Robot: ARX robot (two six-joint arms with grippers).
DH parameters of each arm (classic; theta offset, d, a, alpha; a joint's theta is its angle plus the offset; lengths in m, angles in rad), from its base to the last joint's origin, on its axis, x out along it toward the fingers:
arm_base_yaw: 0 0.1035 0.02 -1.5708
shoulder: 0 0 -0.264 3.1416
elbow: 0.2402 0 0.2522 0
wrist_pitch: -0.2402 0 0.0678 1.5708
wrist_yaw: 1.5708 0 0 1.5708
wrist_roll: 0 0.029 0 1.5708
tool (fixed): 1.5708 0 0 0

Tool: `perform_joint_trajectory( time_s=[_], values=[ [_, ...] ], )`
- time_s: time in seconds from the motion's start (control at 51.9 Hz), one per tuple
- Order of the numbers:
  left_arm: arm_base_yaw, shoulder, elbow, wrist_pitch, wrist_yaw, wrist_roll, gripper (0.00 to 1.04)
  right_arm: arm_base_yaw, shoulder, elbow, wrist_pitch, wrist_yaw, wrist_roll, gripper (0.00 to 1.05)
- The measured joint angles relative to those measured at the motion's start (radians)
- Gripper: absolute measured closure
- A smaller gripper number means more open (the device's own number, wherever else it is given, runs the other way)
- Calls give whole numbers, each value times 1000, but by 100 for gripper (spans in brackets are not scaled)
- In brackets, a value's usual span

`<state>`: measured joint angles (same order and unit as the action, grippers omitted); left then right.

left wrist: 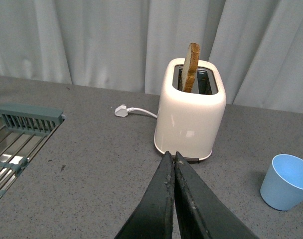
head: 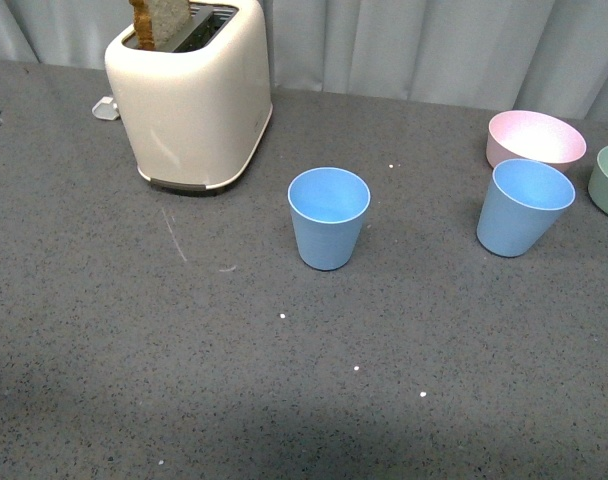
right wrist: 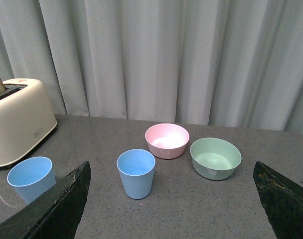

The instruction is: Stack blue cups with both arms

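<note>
Left claw (left wrist: 171, 155) pinched shut, holding nothing, aimed at the toaster (left wrist: 190, 112). Centre cup (left wrist: 287, 181) stands upright right of the toaster, well apart from that claw. Right claw (right wrist: 171, 169) spread wide, holding nothing. Second cup (right wrist: 136, 174) stands upright ahead of its gap, not touching it, near the pink bowl (right wrist: 166, 140) and green bowl (right wrist: 215, 158). Cups are well apart on the table (head: 134, 350), unstacked.

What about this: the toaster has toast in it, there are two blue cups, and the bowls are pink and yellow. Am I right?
Almost. The second bowl is pale green, not yellow; the right wrist view shows it beside the pink bowl. The toast, toaster and two blue cups are right.
</note>
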<state>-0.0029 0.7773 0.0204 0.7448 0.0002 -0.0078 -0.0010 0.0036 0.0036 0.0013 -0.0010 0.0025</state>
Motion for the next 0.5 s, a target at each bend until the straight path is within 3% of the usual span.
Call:
perform_joint_trajectory(
  time_s=[0.501],
  values=[
    [0, -309, -1, -278, 0, 0, 101, 0, 0, 0, 0, 0, 0, 10]
  ],
)
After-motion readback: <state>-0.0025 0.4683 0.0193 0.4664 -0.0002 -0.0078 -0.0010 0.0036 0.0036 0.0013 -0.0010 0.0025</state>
